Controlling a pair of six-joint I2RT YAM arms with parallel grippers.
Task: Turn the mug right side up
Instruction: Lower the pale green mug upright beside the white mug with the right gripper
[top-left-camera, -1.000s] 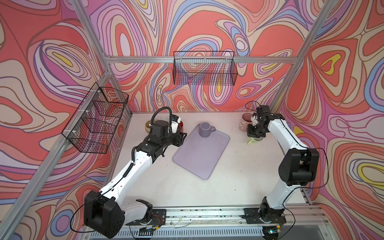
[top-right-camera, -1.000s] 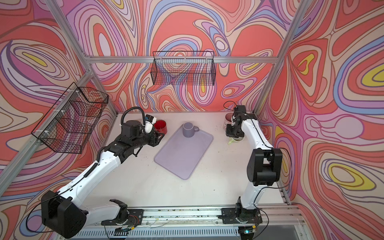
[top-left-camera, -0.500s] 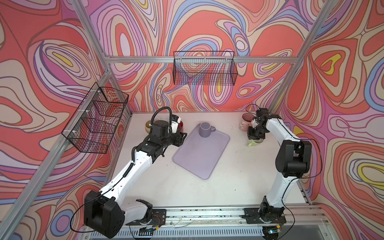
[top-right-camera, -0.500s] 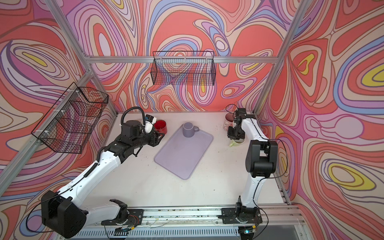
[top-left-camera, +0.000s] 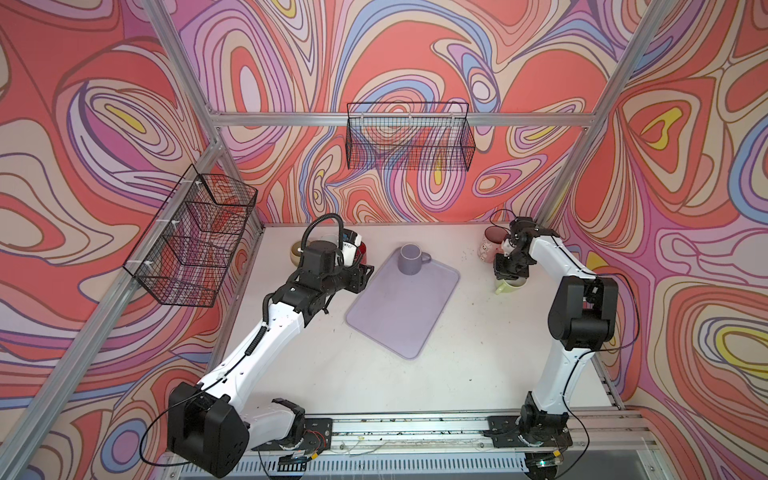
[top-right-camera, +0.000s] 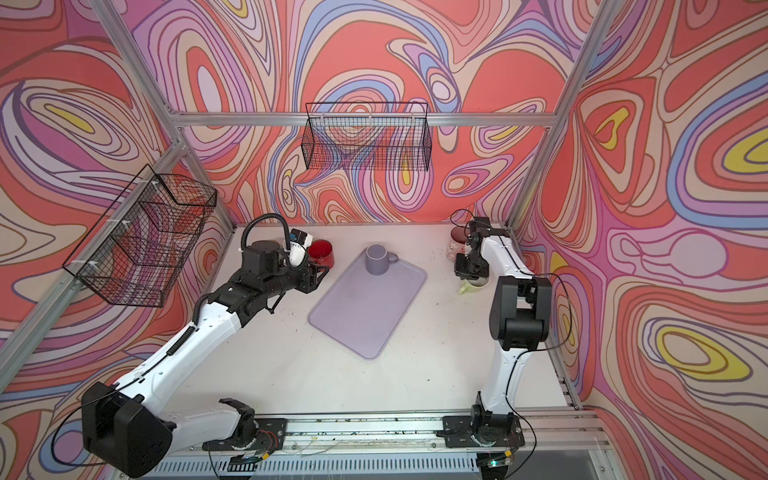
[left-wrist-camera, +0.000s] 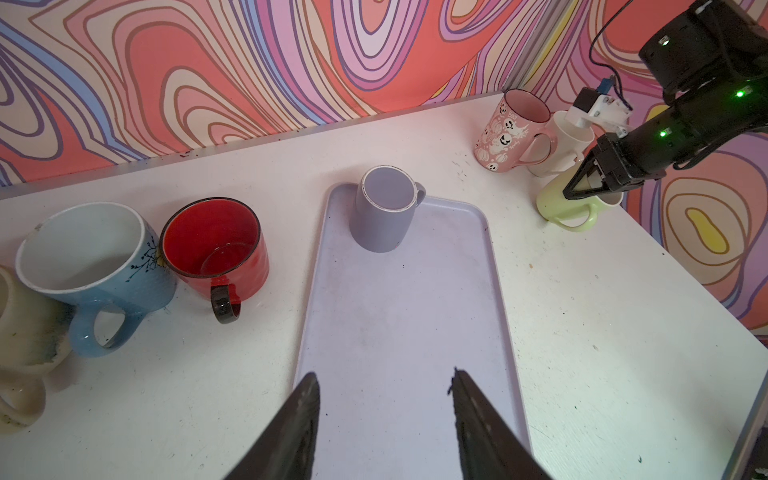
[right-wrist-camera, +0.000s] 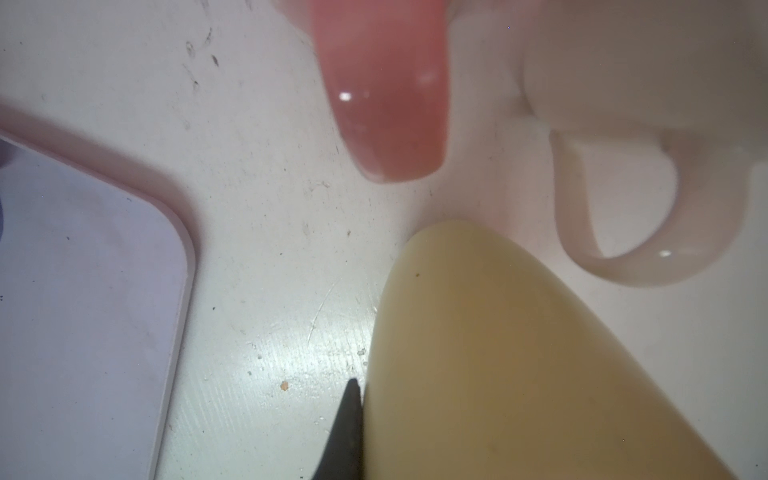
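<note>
Tray (top-left-camera: 399, 316): plain pale lilac.
Lilac mug (left-wrist-camera: 384, 210), on the tray: grey-lilac, white ring on top.
Red mug (left-wrist-camera: 216, 247), left of the tray: glossy red, dark rim, dark handle.
Blue mug (left-wrist-camera: 95, 266), farther left of the tray: sky blue, white inside, fine black twig drawing.
Pink mug (left-wrist-camera: 509, 133), right of the tray: pink, white ghosts and pumpkins.
Pale green mug (left-wrist-camera: 552, 203), right of the tray: pale green, cream inside.
Walls (top-left-camera: 415, 54): swirls of coral, pink, lilac, blue, yellow, brown outlines.
Tabletop (top-left-camera: 374, 374): white, dark specks.
</note>
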